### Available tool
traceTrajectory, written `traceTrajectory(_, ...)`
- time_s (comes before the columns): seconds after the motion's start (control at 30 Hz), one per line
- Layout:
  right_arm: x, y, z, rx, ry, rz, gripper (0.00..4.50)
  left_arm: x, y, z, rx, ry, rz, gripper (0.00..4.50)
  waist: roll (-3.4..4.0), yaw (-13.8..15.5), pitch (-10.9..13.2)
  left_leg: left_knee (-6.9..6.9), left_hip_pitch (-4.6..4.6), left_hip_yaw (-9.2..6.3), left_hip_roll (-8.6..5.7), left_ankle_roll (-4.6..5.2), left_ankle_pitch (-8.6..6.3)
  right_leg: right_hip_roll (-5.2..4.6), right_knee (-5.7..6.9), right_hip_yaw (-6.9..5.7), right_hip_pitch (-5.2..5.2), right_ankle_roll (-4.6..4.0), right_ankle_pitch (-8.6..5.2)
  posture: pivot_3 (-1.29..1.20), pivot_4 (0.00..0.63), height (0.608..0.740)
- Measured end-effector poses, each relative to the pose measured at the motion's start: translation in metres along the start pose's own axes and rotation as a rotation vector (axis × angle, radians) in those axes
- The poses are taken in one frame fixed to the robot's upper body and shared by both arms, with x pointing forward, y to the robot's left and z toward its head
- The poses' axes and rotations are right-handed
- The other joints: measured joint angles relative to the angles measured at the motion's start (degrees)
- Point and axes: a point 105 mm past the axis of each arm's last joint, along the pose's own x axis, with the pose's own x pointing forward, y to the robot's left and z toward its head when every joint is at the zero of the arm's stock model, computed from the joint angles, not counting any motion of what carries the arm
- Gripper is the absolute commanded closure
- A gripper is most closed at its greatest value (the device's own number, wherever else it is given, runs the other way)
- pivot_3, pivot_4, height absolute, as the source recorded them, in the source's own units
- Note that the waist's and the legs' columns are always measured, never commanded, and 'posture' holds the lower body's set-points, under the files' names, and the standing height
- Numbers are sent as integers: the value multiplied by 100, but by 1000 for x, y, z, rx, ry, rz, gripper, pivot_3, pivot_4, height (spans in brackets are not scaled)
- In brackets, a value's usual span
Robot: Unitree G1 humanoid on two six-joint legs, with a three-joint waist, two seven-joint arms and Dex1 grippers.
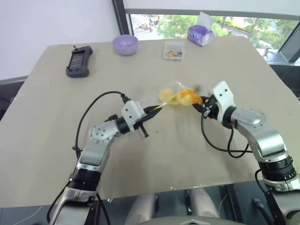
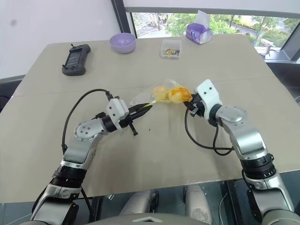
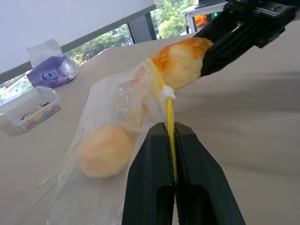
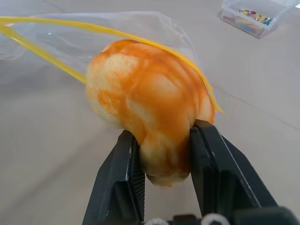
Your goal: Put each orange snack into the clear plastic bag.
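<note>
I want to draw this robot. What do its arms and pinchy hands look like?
Both arms are shiny silver-grey metal with round joints and black bands near the bottom. Each wrist has a blocky white part. A black cable loops out beside each arm. The left gripper and right gripper each have two long, flat black fingers, like a duck's beak.

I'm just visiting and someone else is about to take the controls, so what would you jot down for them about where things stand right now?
Left gripper: shut on the bag's yellow strip, holding the bag up off the table.
Right gripper: shut on the bun, holding it at the bag's mouth, partly in between the two yellow edges.
Smaller snack: already inside the bag.
Done: one snack bagged.
Left: push the bun fully in, then let go of it.
Also on the table: lavender bowl, small clear box, black handheld device.
</note>
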Motion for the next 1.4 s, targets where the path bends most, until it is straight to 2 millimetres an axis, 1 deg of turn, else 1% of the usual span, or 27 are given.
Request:
traceTrajectory(0.1,10,11,-6,-2,16,26,3056,0,-1,0,-3,-1,-8,4500,0,-11,0,-1,0,-1,3,0,0,2,1,-2,-1,0,0,0,150,740)
traceTrajectory(0.2,21,24,0,55,-26,56,3056,0,-3,0,-3,-3,-24,4500,0,-36,0,-1,1,1,3,0,0,2,3,2,-2,0,0,0,150,740)
traceTrajectory(0.3,30,26,8,102,-59,51,3056,-1,-5,0,2,-1,-48,4500,0,-25,0,0,1,0,1,0,0,1,3,1,-1,0,0,0,150,740)
traceTrajectory(0.37,34,25,12,195,-90,45,3056,-3,-7,-1,2,4,-67,4500,0,-11,0,-1,-2,-6,0,0,0,0,0,-5,-1,0,0,0,150,740)
traceTrajectory(0.43,35,21,9,251,-90,30,3056,-5,-8,-1,-1,6,-80,4500,0,-9,0,0,-4,-8,-1,0,0,-1,-2,-6,-1,0,0,0,150,740)
traceTrajectory(0.47,35,18,8,246,-84,19,3056,-5,-8,-1,-1,6,-82,4500,0,-10,0,0,-4,-7,-2,0,0,-1,-3,-6,-1,0,0,0,150,740)
traceTrajectory(0.5,36,12,4,170,-64,-16,3056,-5,-9,-1,-4,2,-89,4500,1,-12,1,0,-4,-5,-4,0,0,-1,-2,-5,-1,0,0,0,150,740)
traceTrajectory(0.53,36,6,2,56,-51,-52,3056,-6,-9,-1,-5,4,-96,4500,1,-14,1,0,-3,-4,-4,0,0,-1,-3,-5,-1,0,0,0,150,740)
traceTrajectory(0.57,35,5,3,6,-57,-61,3056,-6,-9,-1,-6,4,-98,4500,1,-20,1,-1,-3,-5,-3,0,0,0,-2,-6,-2,0,0,0,150,740)
traceTrajectory(0.6,36,7,7,-85,-80,-64,3056,-7,-9,-1,-12,1,-101,4500,1,-30,1,-4,-2,-5,0,0,0,2,-1,-7,-3,0,0,0,150,740)
traceTrajectory(0.67,39,18,18,-177,-144,-38,3056,-7,-10,0,-18,-7,-108,4500,1,-69,1,-6,-1,-1,5,-1,0,5,1,-2,-7,0,0,0,150,740)
traceTrajectory(0.73,41,28,26,-206,-190,-10,3056,-7,-11,0,-17,-9,-116,4500,1,-84,1,-6,-1,-2,5,-1,1,4,2,-2,-6,0,0,0,150,740)
traceTrajectory(0.77,43,31,28,-208,-203,0,3056,-7,-11,0,-14,-11,-119,4500,1,-75,1,-2,-1,-2,3,-1,1,3,2,-3,-4,0,0,0,150,740)
traceTrajectory(0.8,44,34,30,-170,-214,8,3056,-7,-11,0,-14,-11,-119,4500,1,-65,0,-1,-1,-2,2,-1,1,3,1,-3,-2,0,0,0,150,740)
traceTrajectory(0.83,47,33,32,-64,-227,8,3056,-9,-10,-1,-18,-11,-116,4500,1,-59,0,1,0,-3,2,-1,1,3,2,-3,-1,0,0,0,150,740)
traceTrajectory(0.9,50,35,33,85,-235,23,3056,-10,-10,-3,-24,-12,-115,4500,1,-42,1,0,-1,-6,3,-1,1,3,2,-4,-1,-1,0,0,150,740)
traceTrajectory(0.93,51,34,32,147,-229,26,3056,-11,-10,-4,-25,-13,-114,4500,1,-38,1,0,-2,-7,3,-1,1,3,1,-6,-1,-1,0,0,150,740)
traceTrajectory(0.97,52,33,28,161,-213,19,3056,-11,-10,-5,-25,-14,-115,4500,1,-23,1,0,-2,-8,0,-1,0,2,0,-7,-1,-1,0,0,150,740)
traceTrajectory(1.03,54,25,16,98,-150,-30,3056,-13,-11,-7,-29,-16,-115,4500,1,-10,1,0,-2,-7,-5,-1,1,-1,-2,-7,-1,-1,0,0,150,740)
traceTrajectory(1.1,54,19,4,-79,-94,-79,3056,-14,-11,-9,-36,-11,-113,4500,2,-20,1,-1,-2,-5,-6,-1,0,0,-1,-6,-2,0,0,0,150,740)
traceTrajectory(1.17,55,21,1,-257,-87,-105,3056,-14,-12,-11,-42,-7,-112,4500,2,-48,1,-3,-1,-3,1,-1,1,4,1,-5,-6,0,0,0,150,740)
traceTrajectory(1.2,55,21,1,-280,-90,-108,3056,-14,-12,-11,-41,-9,-112,4500,2,-59,1,-5,-1,-1,2,-1,1,5,3,-3,-7,0,0,0,150,740)
traceTrajectory(1.23,56,23,1,-288,-99,-103,3056,-14,-12,-11,-38,-11,-112,4500,2,-70,1,-5,0,0,3,-1,1,5,3,-2,-7,0,0,0,150,740)
traceTrajectory(1.27,58,27,5,-252,-123,-90,3056,-14,-12,-10,-34,-16,-112,4500,2,-80,1,-5,0,-1,5,-1,1,6,3,-2,-7,-1,0,0,150,740)
traceTrajectory(1.33,61,34,12,-89,-175,-72,3056,-14,-12,-9,-30,-24,-112,4500,1,-94,1,-4,1,-2,6,-1,1,5,3,-1,-5,-1,0,0,150,740)
traceTrajectory(1.37,63,37,15,-40,-192,-68,3056,-14,-12,-9,-32,-28,-113,4500,2,-104,1,-4,0,-2,5,-1,1,5,4,-1,-4,-1,0,0,150,740)
traceTrajectory(1.4,65,41,18,-37,-200,-62,3056,-14,-12,-8,-36,-35,-114,4500,2,-106,1,-3,0,-2,2,-1,1,3,3,-1,-4,-1,0,0,150,740)
